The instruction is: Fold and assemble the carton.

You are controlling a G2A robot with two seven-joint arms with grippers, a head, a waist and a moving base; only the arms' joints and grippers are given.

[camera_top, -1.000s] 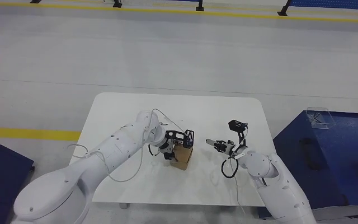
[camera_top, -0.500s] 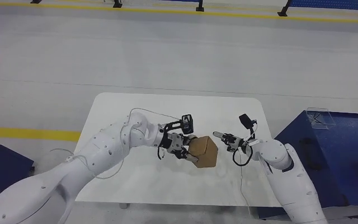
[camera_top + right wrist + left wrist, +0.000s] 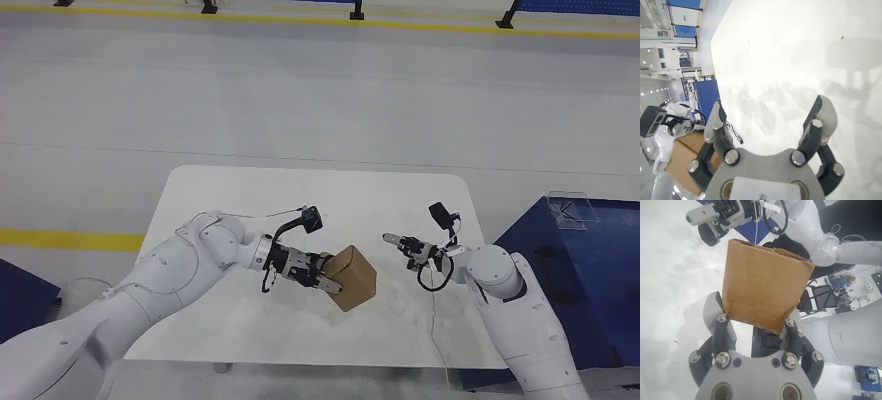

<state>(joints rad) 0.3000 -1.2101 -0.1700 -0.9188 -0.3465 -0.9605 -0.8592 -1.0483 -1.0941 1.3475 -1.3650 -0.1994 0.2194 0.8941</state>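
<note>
**Carton clamped in left jaws, right jaws wide and apart**

Carton (image 3: 350,277) is a brown corrugated box, and its near end sits between the fingers of the left gripper (image 3: 322,283). In the left wrist view the jaws are closed onto that end of the carton (image 3: 764,285), with one ribbed pad (image 3: 719,299) pressed against one side wall and the other finger at the opposite corner. The left gripper (image 3: 756,308) therefore holds the box by its narrow end. From there the carton runs straight out away from the jaws. A creased fold line crosses the panel just ahead of the fingertips. The far end shows a raw corrugated edge. From above the box looks tilted over the white table (image 3: 300,190). No corner touches the surface.

The right gripper (image 3: 392,240) is beyond the carton's far end, facing it and well apart from it. In the left wrist view it appears past the far edge of the box, off to one side (image 3: 704,228). Its own wrist view shows the right gripper (image 3: 769,106) with its jaws spread wide and only bare tabletop between them. There the carton (image 3: 687,161) lies outside the jaws, behind one finger rather than between the pads. A blue bin (image 3: 570,250) stands beside the table, on the right arm's side.
</note>
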